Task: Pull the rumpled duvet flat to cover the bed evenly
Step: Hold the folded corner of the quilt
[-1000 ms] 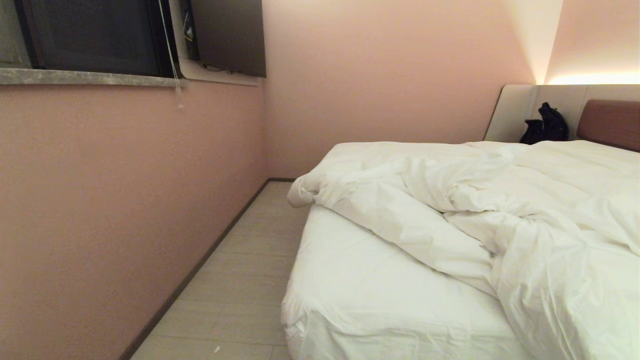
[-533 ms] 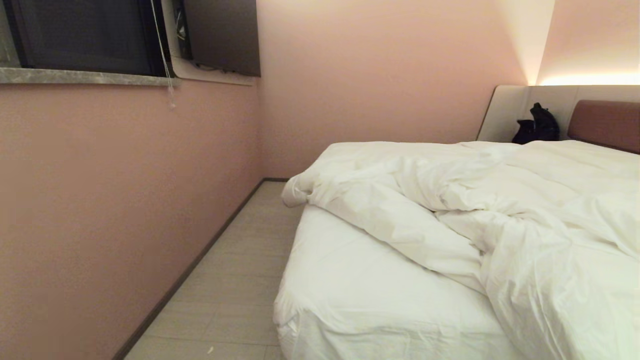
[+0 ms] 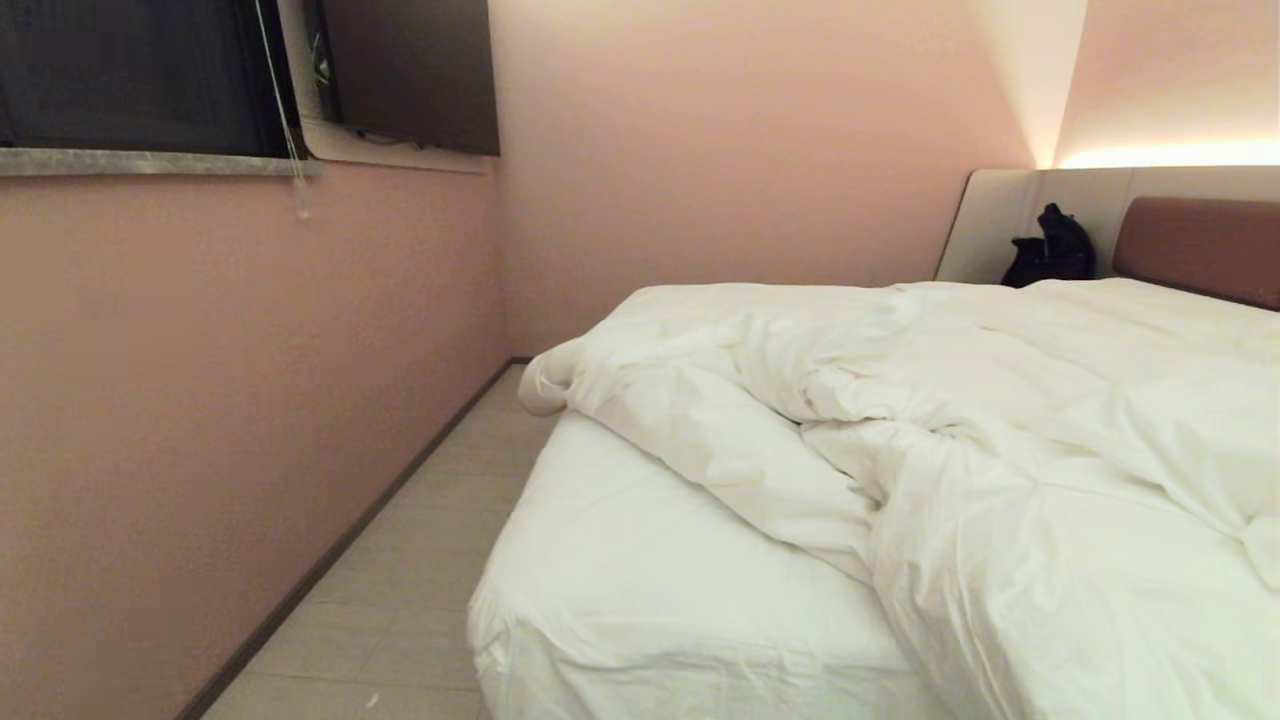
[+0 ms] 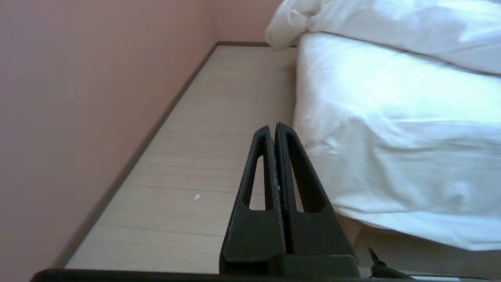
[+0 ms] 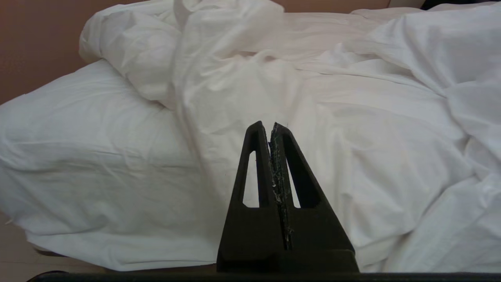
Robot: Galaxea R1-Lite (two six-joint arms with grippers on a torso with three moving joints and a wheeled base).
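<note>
Camera swung right since a moment ago. Rumpled white duvet [image 3: 950, 400] heaped across the bed [image 3: 640, 590], near corner's sheet bare. Left gripper [image 4: 273, 127] and right gripper [image 5: 266, 125] fingers closed, empty.

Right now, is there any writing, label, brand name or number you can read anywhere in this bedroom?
None: no readable text anywhere.
The duvet, bed, walls and dark wall screen carry no visible writing.
The black bag by the headboard shows no legible label.
</note>
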